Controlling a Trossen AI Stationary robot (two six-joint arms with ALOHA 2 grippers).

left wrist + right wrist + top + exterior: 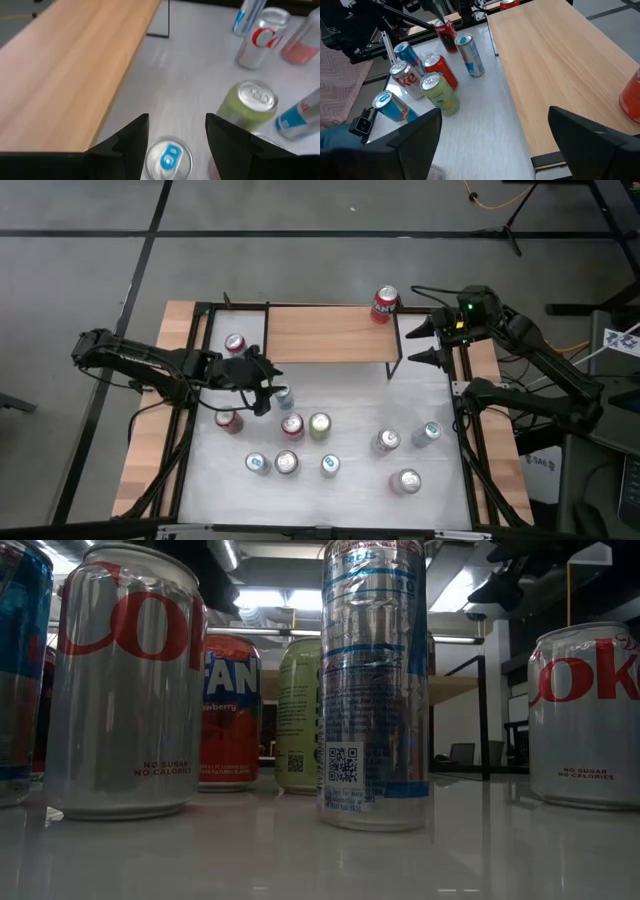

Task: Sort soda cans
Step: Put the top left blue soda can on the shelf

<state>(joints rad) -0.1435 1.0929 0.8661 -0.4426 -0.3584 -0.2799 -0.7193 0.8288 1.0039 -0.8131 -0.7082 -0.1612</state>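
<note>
Left gripper [274, 394]: jaws apart, above blue-tab can [168, 158], not clamped.
Right gripper [424, 342]: jaws wide apart, red Fanta can [385, 304] just beside, on wooden shelf [330, 333].

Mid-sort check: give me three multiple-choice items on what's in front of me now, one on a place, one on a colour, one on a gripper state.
1. Where does the red Fanta can stand?
A. On the wooden board, at the corner near the right gripper
B. On the white tabletop among the other cans
C. Between the left gripper's fingers

2. What colour is the tab of the can under the left gripper?
A. Red
B. Blue
C. Green

3. How is the right gripper?
A. Shut on a can
B. Shut and empty
C. Open and empty

Answers:
1 A: the high view shows the red Fanta can on the wooden board, by the right gripper.
2 B: under the left gripper fingers, the can has a blue tab.
3 C: its fingers stand wide apart with nothing between them.
</note>
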